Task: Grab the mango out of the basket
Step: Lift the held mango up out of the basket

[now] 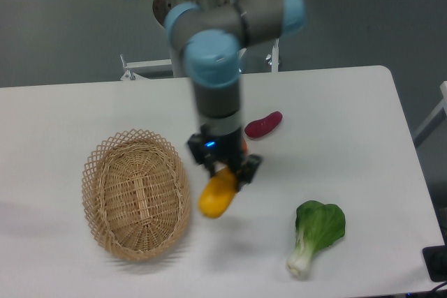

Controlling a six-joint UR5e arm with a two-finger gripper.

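The mango (217, 194) is pinched by the gripper (225, 172), held aloft at the basket's (136, 193) 3 o'clock, so the pick-up is judged done.

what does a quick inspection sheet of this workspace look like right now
surface: white table, no spills seen
job's things: mango held up outside the basket, to its right; the basket holds nothing
clutter: purple-red vegetable; bok choy; the orange mostly hidden behind the arm
end effector: end effector shut on the mango's upper end
cables: a black one at the bottom right corner
surroundings: grey floor beyond the table, metal brackets at the far edge, dark object at bottom right
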